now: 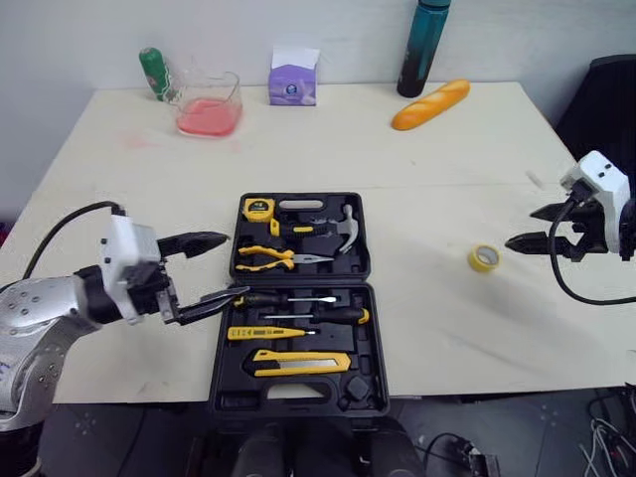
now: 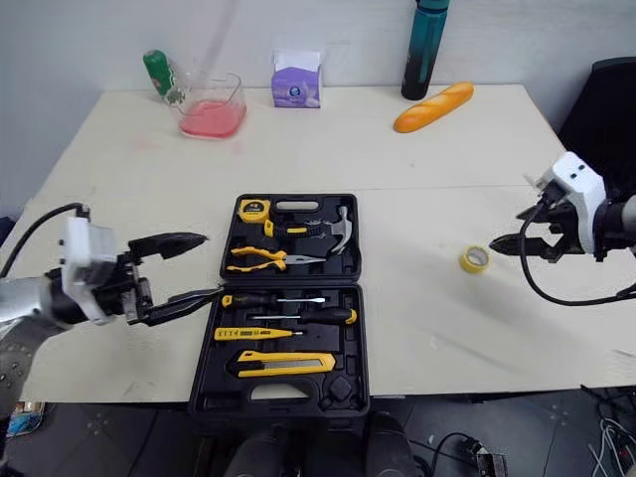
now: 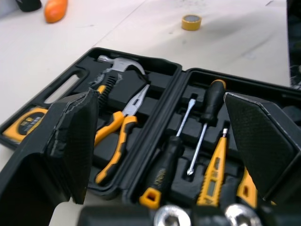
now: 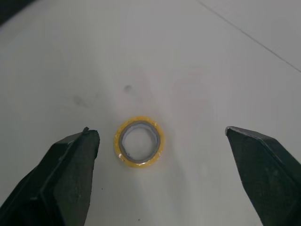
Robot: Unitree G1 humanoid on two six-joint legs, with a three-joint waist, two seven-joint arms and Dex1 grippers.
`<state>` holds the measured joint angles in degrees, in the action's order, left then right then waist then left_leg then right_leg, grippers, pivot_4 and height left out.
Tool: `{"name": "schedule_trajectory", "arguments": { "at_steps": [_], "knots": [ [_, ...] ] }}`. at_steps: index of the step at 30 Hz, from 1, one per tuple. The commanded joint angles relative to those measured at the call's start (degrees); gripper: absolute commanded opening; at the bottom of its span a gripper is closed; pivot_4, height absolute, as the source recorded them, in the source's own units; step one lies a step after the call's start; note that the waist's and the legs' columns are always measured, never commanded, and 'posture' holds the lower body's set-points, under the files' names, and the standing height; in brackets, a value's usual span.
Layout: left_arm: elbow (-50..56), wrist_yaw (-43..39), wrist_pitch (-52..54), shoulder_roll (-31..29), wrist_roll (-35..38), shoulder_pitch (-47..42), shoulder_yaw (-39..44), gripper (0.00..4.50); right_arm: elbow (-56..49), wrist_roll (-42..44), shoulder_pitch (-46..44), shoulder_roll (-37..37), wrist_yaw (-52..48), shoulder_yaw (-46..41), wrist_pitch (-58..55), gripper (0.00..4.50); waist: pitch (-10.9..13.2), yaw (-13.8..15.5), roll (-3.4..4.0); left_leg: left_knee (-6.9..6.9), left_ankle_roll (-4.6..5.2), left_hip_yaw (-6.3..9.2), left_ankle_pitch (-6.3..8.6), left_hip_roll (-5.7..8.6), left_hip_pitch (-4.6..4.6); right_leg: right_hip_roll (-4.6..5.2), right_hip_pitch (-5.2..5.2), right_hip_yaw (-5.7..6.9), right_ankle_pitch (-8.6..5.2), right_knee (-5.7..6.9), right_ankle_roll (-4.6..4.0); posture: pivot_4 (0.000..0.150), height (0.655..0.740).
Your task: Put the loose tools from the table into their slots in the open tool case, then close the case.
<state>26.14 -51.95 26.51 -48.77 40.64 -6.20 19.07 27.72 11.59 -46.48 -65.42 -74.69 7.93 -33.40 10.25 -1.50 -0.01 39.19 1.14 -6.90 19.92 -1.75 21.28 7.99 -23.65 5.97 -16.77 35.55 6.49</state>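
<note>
Right jaws wide open, empty, low over the table [image 1: 447, 169]. Yellow tape roll [image 4: 139, 142] lies flat on the table in line with the gap between them, just ahead of the tips and touching neither finger. In the head views the roll sits just to the left of those tips.

Left jaws also wide open, empty, at the left edge of the open tool case [image 1: 298, 281]. The nearer fingertip [image 1: 237, 291] is over the case rim about at the hinge; can't tell if it touches. The other finger is off the case, beside the far half.

Case lies flat with both halves up.
- Far half: tape measure [image 1: 258, 209], hammer [image 1: 345, 227], pliers [image 1: 268, 257].
- Near half: two screwdrivers [image 1: 288, 298], yellow tester pen [image 1: 263, 333], utility knife [image 1: 298, 362], all in slots.

Tape roll is on bare table to the right of the case, apart from it.

Along the far edge of the table: green bottle [image 1: 154, 73], glass container [image 1: 209, 104] with pink contents, purple tissue box [image 1: 293, 79], teal bottle [image 1: 424, 48], bread loaf [image 1: 430, 104].
</note>
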Motion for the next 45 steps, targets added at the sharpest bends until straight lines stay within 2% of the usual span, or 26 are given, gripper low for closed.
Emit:
{"name": "schedule_trajectory", "arguments": {
  "at_steps": [1, 7, 14, 45],
  "knots": [
    [3.6, 1.0, 3.1, 0.4, 4.2, -3.1, -1.8, 4.47, 3.0, -5.4, -4.4, 0.3, -6.7, 5.3, 2.4, 4.5, 0.0, 0.0, 0.0, 0.02, 0.0, 0.0, 0.0, 0.01, -0.01, 0.0, 0.0, -0.01, 0.0, 0.01, 0.0, 0.15, 0.74],
    [7.0, 1.1, 7.1, 0.9, 8.2, -6.4, -4.9, 4.47, 12.4, -11.9, -11.3, 4.5, -13.6, 11.7, 6.4, 4.5, 0.0, -0.2, 0.0, 0.07, -0.05, -0.02, -0.03, -0.02, -0.03, -0.08, 0.0, -0.05, 0.01, 0.06, 0.02, 0.15, 0.74],
    [8.8, 1.4, 7.4, 1.2, 9.2, -5.1, -4.7, 4.47, 17.9, -15.9, -14.7, 6.6, -17.5, 13.6, 11.1, 4.5, 0.0, -0.1, 0.01, 0.09, -0.1, -0.01, -0.04, -0.06, -0.01, -0.18, 0.01, -0.07, 0.01, 0.04, 0.01, 0.15, 0.74],
    [9.8, 0.6, 7.1, 1.1, 8.7, -3.6, -4.9, 4.47, 24.1, -22.9, -15.8, 14.9, -17.5, 15.7, 18.5, 4.5, 0.0, -0.2, 0.03, 0.17, -0.14, 0.04, -0.05, -0.09, -0.01, -0.27, 0.04, -0.09, 0.01, 0.07, 0.01, 0.15, 0.74]
  ]
}}
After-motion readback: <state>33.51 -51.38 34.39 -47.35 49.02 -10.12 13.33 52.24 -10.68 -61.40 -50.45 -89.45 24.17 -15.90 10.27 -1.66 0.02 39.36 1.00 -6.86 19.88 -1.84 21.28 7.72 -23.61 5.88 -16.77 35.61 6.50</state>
